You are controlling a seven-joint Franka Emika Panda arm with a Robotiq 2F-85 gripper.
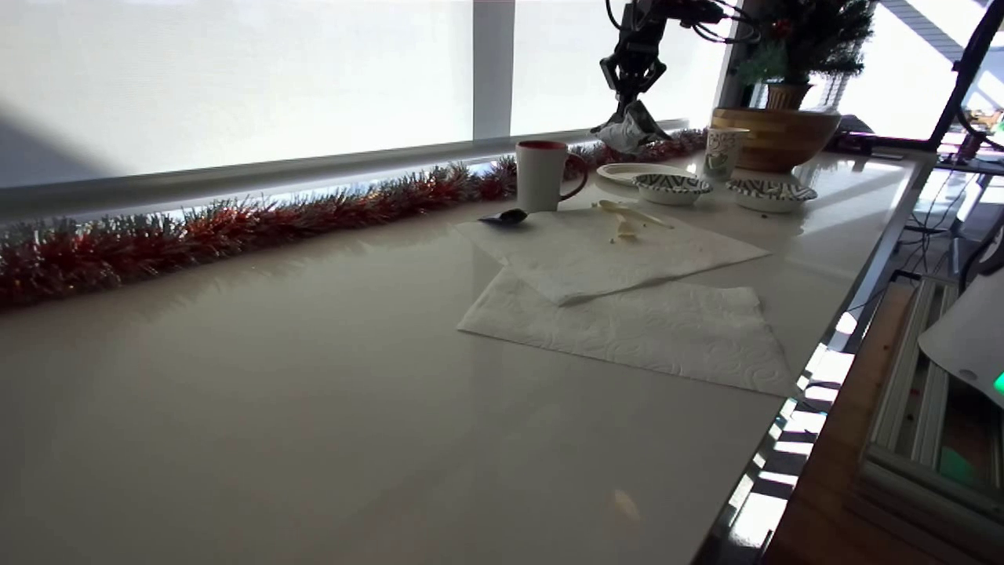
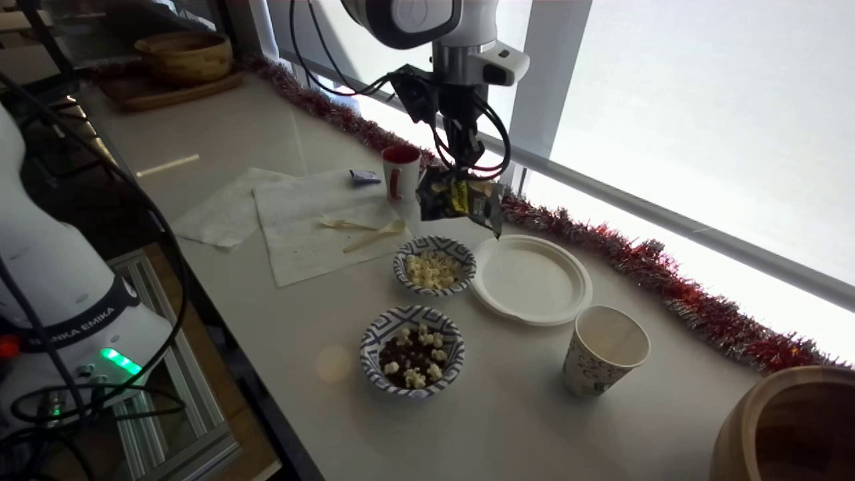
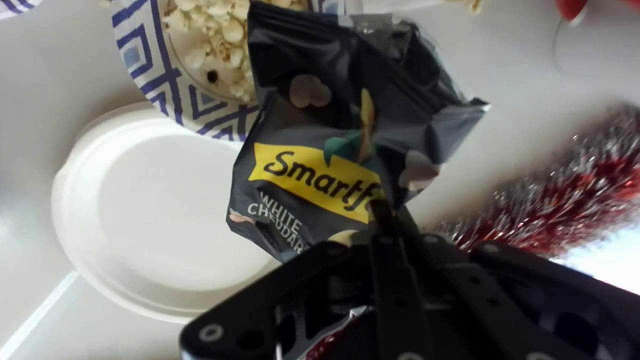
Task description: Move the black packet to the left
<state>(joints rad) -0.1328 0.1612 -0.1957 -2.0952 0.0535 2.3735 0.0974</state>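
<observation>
In the wrist view, the claw (image 3: 392, 220) partly hides the black packet (image 3: 335, 135); a patterned bowl (image 3: 155, 75) is cropped.

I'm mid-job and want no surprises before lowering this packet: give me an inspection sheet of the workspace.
Surface: white table with paper towels spread on it.
Job's things: black packet, crinkled, held above the table.
Clutter: two patterned bowls holding popcorn; white plate; paper cup; red-handled mug; pale fork and spoon; small dark item, kind unclear.
Hand: closed on the packet.
Cables: black, looping beside the arm; contact with the packet can't be ruled out.
Surroundings: tinsel garland along the window; two wooden bowls; robot base beside the table.
</observation>
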